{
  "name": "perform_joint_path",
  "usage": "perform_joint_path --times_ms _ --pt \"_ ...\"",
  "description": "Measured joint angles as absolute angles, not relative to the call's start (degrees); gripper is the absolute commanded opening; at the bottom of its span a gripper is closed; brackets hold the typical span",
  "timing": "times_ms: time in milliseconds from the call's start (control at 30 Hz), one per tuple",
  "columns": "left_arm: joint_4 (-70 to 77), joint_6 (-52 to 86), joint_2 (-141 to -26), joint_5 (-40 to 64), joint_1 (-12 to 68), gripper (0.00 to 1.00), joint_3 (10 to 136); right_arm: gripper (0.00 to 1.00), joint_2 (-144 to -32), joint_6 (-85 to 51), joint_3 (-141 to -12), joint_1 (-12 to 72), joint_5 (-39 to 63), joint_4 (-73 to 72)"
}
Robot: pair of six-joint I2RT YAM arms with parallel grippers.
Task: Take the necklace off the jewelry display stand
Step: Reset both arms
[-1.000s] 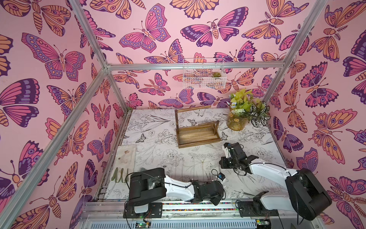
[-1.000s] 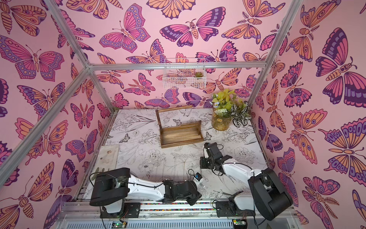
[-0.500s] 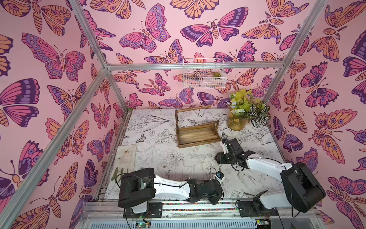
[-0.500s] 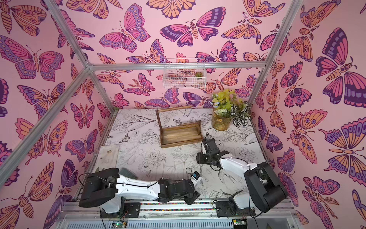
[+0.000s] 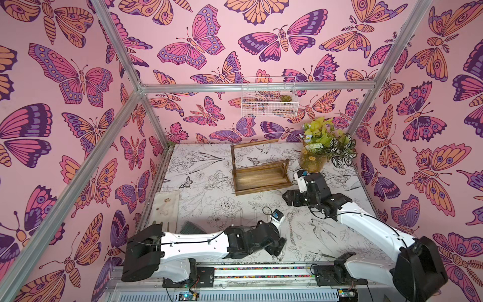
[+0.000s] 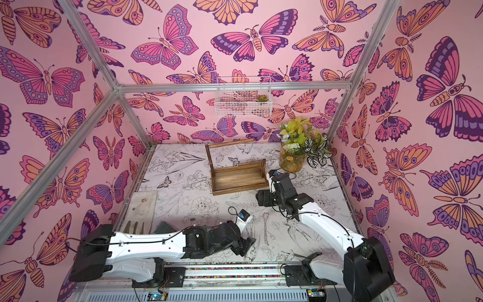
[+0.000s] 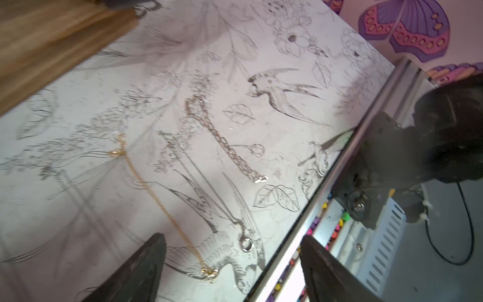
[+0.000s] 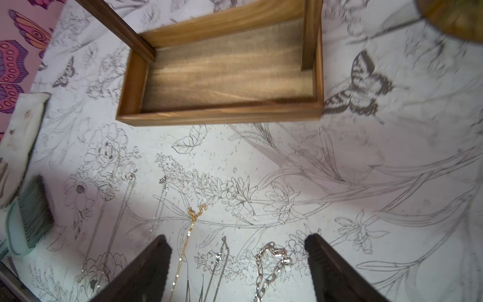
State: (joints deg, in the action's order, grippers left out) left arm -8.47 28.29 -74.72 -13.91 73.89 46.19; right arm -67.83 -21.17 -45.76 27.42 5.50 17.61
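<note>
Dark-wood jewelry display stand (image 5: 261,180), rect. tray base w/ posts, sits toward back of desk (image 5: 203,183). Fine gold necklace (image 7: 162,206) lies flat on the floral-print desk nr chunky link chain (image 7: 222,143). It's too thin to make out in top views. Left claw (image 7: 232,251) and right claw (image 8: 236,251) are both spread wide, gripping nothing.

The jewelry display stand (image 5: 261,179), of dark brown wood, is set upright at the far middle of the desk (image 5: 209,183), slightly turned. A rectangular tray base, a tall rear crossbar and a lower front rail are seen on it. Well apart from it, nearer on the desk, five necklaces are laid flat and stretched out side by side: a thin gold necklace (image 7: 210,272), three thin silver necklaces (image 7: 246,244) and a chunky link necklace (image 7: 222,141).
</note>
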Motion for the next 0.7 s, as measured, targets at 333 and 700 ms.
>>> perform_joint_path --times_ms 333,700 --pt "-16.2 17.4 -61.4 -13.1 53.1 1.00 48.0 0.99 -64.5 -17.4 -48.9 25.3 3.4 21.7" --pt "-13.5 6.9 -56.8 -6.9 27.7 1.00 43.4 0.99 -65.7 -11.4 -42.8 13.6 -6.0 12.3"
